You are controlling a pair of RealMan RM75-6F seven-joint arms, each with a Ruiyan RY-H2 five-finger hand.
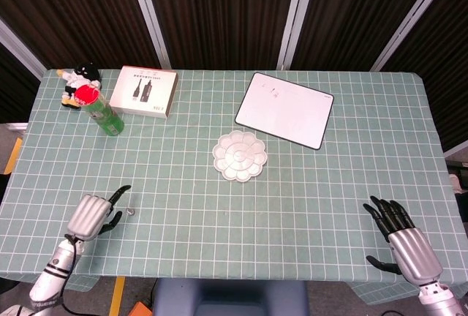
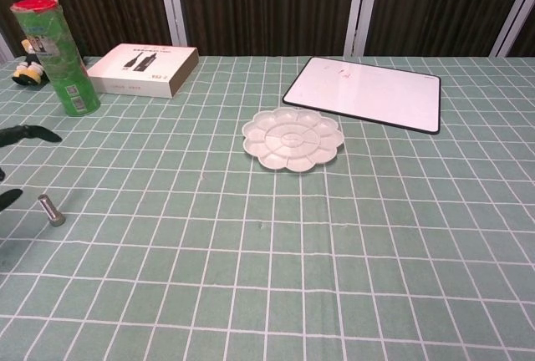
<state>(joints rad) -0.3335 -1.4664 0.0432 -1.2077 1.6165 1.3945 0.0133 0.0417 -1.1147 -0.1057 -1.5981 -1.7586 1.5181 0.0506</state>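
One small metal bolt (image 2: pixel 51 210) stands upright on the desk (image 1: pixel 307 199) near its front-left corner, just beside the left hand (image 1: pixel 91 216), whose fingers (image 1: pixel 117 192) are spread and clear of it. Right hand (image 1: pixel 401 234) hovers near the front-right corner, fingers spread, holding nothing.

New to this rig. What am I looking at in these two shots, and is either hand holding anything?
It is a two-armed robot at a table with a green checked cloth. The head view looks down from above; the chest view looks across from lower down.

The left hand is open, its fingers spread beside a small metal cylinder standing on end on the cloth, apart from it. The right hand is open too, holding nothing, and shows only in the head view.

Also on the table: a white flower-shaped palette, a whiteboard, a white box, a green tube with a red lid and a small toy figure.
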